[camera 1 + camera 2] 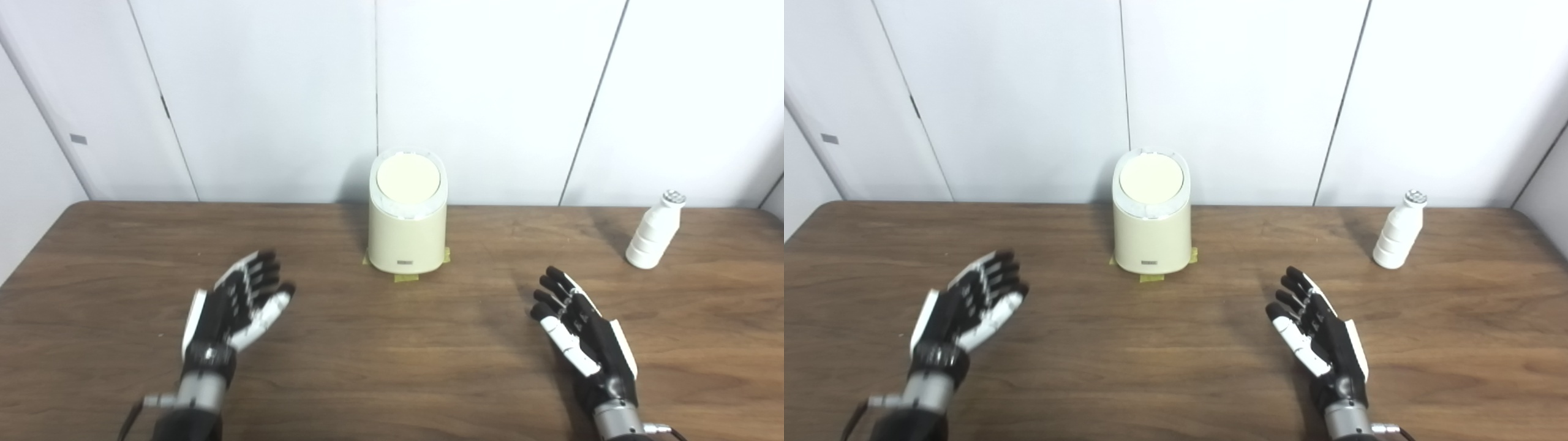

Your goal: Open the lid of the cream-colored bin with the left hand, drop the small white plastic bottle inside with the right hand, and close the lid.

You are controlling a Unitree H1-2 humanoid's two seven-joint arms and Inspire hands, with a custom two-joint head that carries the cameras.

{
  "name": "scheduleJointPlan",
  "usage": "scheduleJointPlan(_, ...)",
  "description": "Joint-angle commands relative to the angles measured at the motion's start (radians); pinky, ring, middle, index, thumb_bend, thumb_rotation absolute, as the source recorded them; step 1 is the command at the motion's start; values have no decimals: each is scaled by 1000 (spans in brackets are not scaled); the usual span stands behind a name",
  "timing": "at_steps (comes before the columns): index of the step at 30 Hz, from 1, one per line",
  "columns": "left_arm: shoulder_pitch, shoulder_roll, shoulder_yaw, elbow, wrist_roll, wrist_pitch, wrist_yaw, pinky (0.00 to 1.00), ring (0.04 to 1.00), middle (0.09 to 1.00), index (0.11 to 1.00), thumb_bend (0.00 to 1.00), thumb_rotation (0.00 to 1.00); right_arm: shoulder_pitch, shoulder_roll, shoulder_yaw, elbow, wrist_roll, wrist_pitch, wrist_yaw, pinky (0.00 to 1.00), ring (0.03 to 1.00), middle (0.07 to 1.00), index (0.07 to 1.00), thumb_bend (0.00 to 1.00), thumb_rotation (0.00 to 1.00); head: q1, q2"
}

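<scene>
Bin point(407, 236): cream, far middle of table point(392, 367), lid point(408, 179) down as far as I can tell.
Bottle point(653, 231): white, upright, far right, well apart from bin.
Left hand point(236, 309): I see it spread, empty.
Right hand point(579, 327): spread, empty.

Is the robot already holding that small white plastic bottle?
No, the small white plastic bottle stands alone on the wooden table, apart from the open right hand.
</scene>
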Motion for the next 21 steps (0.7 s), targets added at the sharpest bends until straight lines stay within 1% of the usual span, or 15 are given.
scheduleJointPlan(1,-94,1,0,-35,-19,11,-7,798,812,824,842,700,223,-17,3,2,-22,7,-22,7,763,843,872,858,499,402,-2,2)
scheduleJointPlan(3,-140,-1,-1,-27,-40,17,-16,777,805,822,846,703,200,-17,5,4,-23,6,-20,5,763,844,873,859,491,380,-3,2)
scheduleJointPlan(5,-174,6,-11,-21,-29,25,-19,747,801,827,854,705,187,-17,6,7,-26,0,-18,3,765,845,873,857,487,365,-2,3)
scheduleJointPlan(6,-200,22,-31,-20,5,42,-23,740,800,827,855,706,188,-16,5,9,-28,-5,-17,2,766,845,873,857,485,363,-1,3)
scheduleJointPlan(7,-222,36,-48,-19,34,57,-27,747,801,830,864,715,237,-15,6,10,-29,-8,-16,0,764,844,872,859,478,360,-2,3)
scheduleJointPlan(8,-236,46,-59,-19,53,69,-31,752,802,831,868,720,259,-15,6,11,-30,-11,-16,-1,762,843,871,859,473,356,-2,3)
scheduleJointPlan(9,-258,53,-67,-18,64,89,-37,755,802,832,870,722,271,-15,7,11,-30,-11,-16,-2,761,843,871,860,470,353,-2,3)
scheduleJointPlan(11,-304,62,-76,-9,67,126,-50,777,807,836,876,739,259,-16,10,9,-29,-5,-16,-1,760,842,871,860,476,350,-2,3)
scheduleJointPlan(13,-357,81,-93,25,80,142,-67,774,813,843,894,771,263,-18,9,10,-25,-8,-18,-1,762,844,872,861,489,346,-3,3)
scheduleJointPlan(16,-443,114,-131,109,117,142,-93,748,823,854,912,826,276,-17,6,11,-23,-14,-23,-1,763,843,871,864,506,356,-4,3)
scheduleJointPlan(18,-489,129,-157,154,135,141,-106,752,831,859,917,833,254,-17,4,12,-20,-19,-28,-1,760,842,871,863,508,366,-4,2)
scheduleJointPlan(21,-556,140,-187,209,159,151,-137,786,852,883,933,844,217,-16,5,11,-22,-19,-29,-3,755,842,871,864,512,375,-3,2)
